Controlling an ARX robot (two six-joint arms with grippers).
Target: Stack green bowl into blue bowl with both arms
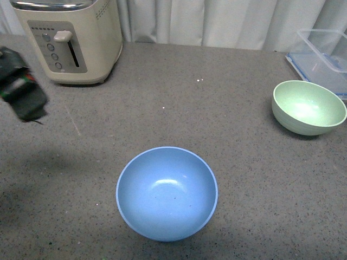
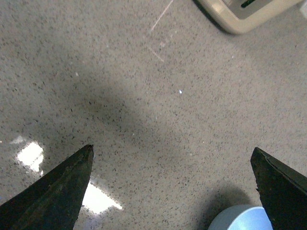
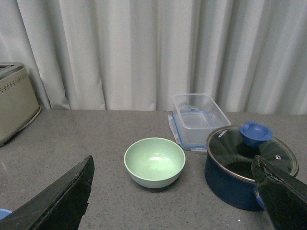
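The blue bowl (image 1: pixel 167 193) sits upright and empty on the grey counter near the front middle. The green bowl (image 1: pixel 308 106) sits upright and empty at the right, well apart from it. My left arm shows as a blurred black shape (image 1: pixel 20 85) at the far left, above the counter. My left gripper (image 2: pixel 172 158) is open and empty over bare counter, with the blue bowl's rim (image 2: pixel 240 219) at the picture's edge near one finger. My right gripper (image 3: pixel 172 165) is open and empty, facing the green bowl (image 3: pixel 154 162) from a distance. It is out of the front view.
A cream toaster (image 1: pixel 68 38) stands at the back left. A clear plastic container (image 1: pixel 323 51) with a blue-edged lid lies behind the green bowl. A dark blue pot with a glass lid (image 3: pixel 244 165) stands beside the green bowl. Curtains hang behind the counter.
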